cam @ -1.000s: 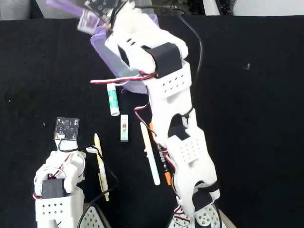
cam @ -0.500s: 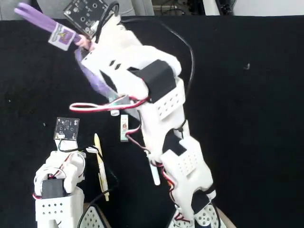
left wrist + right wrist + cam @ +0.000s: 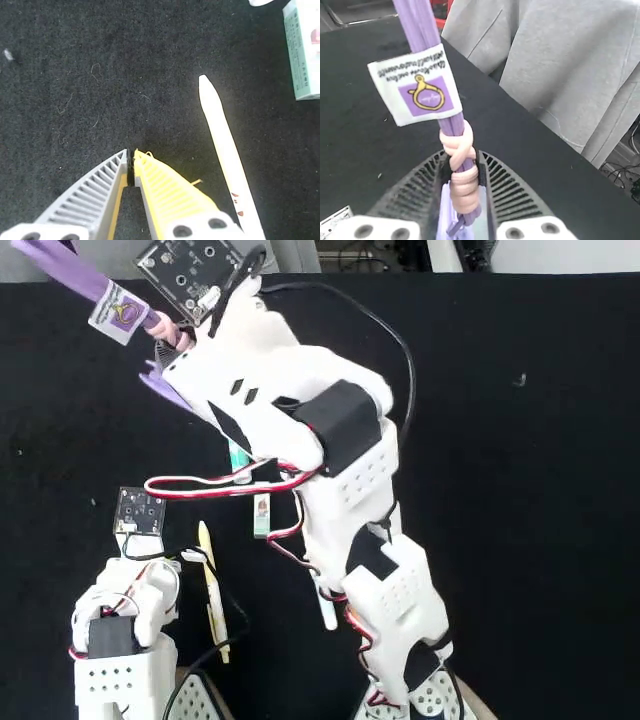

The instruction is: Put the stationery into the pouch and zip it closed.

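Clearly the right hand, clenched on the strap of the pouch, should lower it flat on the surface, mouth toward the pen; the left hand sits clenched, empty.

Black tabletop w/ grey cloth behind its far edge, cables nr the cloth.

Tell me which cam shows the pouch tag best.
Right wrist view: the tag faces the lens, up close on the strap clamped in the right gripper. High view has it far off and angled. Left wrist view faces the table and a pen.
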